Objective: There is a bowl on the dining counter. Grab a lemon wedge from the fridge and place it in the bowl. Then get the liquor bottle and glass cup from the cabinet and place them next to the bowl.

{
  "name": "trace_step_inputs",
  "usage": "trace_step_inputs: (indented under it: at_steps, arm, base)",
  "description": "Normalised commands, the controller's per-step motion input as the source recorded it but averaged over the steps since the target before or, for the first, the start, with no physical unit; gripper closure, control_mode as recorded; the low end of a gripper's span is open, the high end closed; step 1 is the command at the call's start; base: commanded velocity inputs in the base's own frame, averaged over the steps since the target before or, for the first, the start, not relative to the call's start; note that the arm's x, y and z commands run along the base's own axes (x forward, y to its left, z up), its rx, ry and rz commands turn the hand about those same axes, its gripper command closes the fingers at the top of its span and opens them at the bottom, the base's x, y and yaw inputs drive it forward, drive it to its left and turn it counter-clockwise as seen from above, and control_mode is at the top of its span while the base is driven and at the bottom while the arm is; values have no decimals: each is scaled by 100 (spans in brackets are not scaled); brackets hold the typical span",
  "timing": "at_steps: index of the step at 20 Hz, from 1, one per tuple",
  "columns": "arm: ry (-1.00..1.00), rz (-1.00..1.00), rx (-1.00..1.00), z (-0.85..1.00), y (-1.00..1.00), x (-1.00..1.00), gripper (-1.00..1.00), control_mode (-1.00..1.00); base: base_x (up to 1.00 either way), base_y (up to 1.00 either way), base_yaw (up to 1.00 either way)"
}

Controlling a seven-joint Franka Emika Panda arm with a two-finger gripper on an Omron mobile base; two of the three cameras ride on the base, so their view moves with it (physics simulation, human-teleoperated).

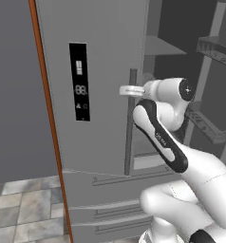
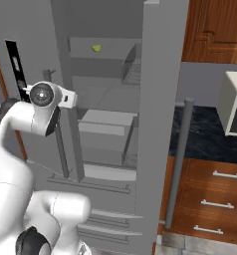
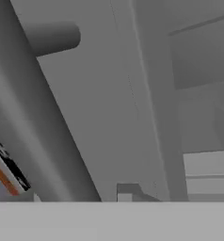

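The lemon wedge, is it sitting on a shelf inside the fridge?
Yes, the lemon wedge lies on an upper shelf inside the open fridge.

fridge (image 1: 100, 95) grey | display panel (image 1: 80, 81) black | lemon wedge (image 2: 96, 48) yellowish-green | cabinet (image 2: 215, 30) brown

Flat, even rendered light with no glare; the tall grey French-door fridge (image 1: 100, 95) interior is dimmer, and the hand view looks soft and blurred.
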Motion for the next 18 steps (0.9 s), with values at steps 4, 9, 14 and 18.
trace_step_inputs:
  at_steps: [4, 9, 14, 18]
  arm:
    - [-2, 5, 0, 0, 2, -100, 100, -100]
    - [0, 0, 0, 0, 26, -100, 100, -100]
    - [9, 0, -2, -5, 50, -81, -100, -100]
    - [0, -2, 6, -11, -18, -61, -100, -100]
  base:
    - [0, 0, 0]
    - [0, 0, 0]
    - [0, 0, 0]
    - [0, 0, 0]
